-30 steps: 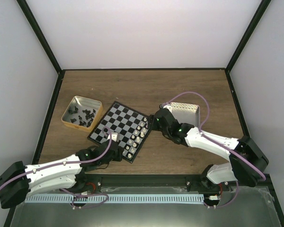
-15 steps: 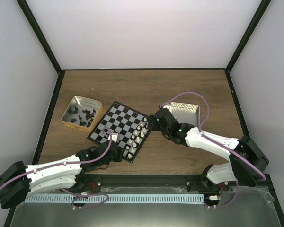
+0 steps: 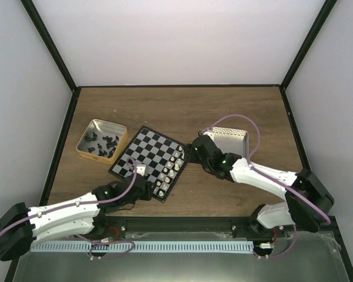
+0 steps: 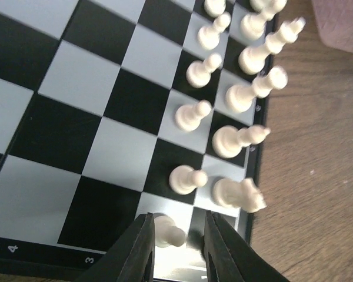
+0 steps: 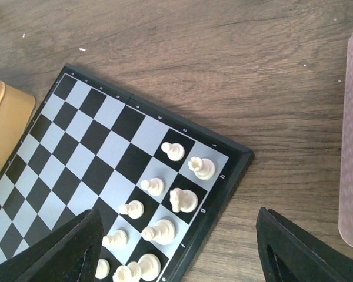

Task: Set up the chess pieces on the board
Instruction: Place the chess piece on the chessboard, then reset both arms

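At the near corner of the board [image 3: 142, 154], the left gripper [image 4: 176, 215] stands over a cream-white pawn [image 4: 166, 230]. A second ago its fingers [image 4: 140, 249] were pinched tight, and now they have parted a little. In the left wrist view the pawn stands upright on its square between them, with a dark gap showing on the side of the right-hand finger. Whether the other finger touches the pawn's base I cannot tell. In the top view that arm has also shifted slightly to the left. I take this as a release, with the pawn set down at the end of the pawn file and the hand letting go. The other white pieces [image 4: 242, 97] stand in two neat lines along the same edge of the board, pawns inside and taller figures outside. The corner square beside the new pawn is hidden by a finger, so I cannot say if it is filled. The right gripper [image 5: 178, 211] has not moved; it hangs spread wide and empty over the far end of those lines, near the pink tray [image 3: 228, 138]. The black pieces [image 3: 100, 144] lie loose in the gold tin [image 3: 85, 134] to the left, and none stands on the board yet. The white side looks nearly done, and the black side is all still to do.
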Tool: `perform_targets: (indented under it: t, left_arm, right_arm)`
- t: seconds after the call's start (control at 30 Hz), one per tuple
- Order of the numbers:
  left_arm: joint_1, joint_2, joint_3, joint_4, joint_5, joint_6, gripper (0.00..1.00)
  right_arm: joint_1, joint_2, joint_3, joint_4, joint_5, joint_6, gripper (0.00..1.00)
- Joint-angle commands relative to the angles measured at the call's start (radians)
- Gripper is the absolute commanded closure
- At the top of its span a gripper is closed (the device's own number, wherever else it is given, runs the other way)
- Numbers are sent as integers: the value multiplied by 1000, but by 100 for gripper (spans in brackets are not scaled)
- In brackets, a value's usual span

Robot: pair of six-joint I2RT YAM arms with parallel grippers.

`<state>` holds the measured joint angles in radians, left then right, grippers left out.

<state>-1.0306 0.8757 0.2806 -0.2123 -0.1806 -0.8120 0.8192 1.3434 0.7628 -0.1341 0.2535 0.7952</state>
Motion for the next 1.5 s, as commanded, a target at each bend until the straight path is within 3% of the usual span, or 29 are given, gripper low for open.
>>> perform_targets:
  t: [0.0, 0.33, 0.53, 0.63, 0.67, 0.93, 1.47]
  left_arm:
    - [-5, -64, 92, -95, -58, -14, 71]
    - [-3, -221, 440, -334, -195, 105, 36]
    - [-3, -299, 597, -458, -385, 198, 1]
    - [-2, -347, 656, -494, -468, 240, 0]
    - [-3, -362, 671, -505, -495, 252, 0]
    - [-2, -471, 823, -610, -691, 384, 0]
    - [-3, -495, 914, -683, -732, 446, 0]
  right_arm:
    - [-9, -48, 11, -54, 23, 12, 27]
    - [-9, -305, 20, -268, 101, -39, 25]
    - [-10, -478, 91, -435, 148, -110, 17]
    - [-10, -552, 140, -517, 207, -132, 1]
    - [-9, -571, 159, -546, 231, -138, 0]
    - [-9, -694, 274, -765, 382, -122, 0]
    - [-9, -871, 290, -810, 457, -125, 0]
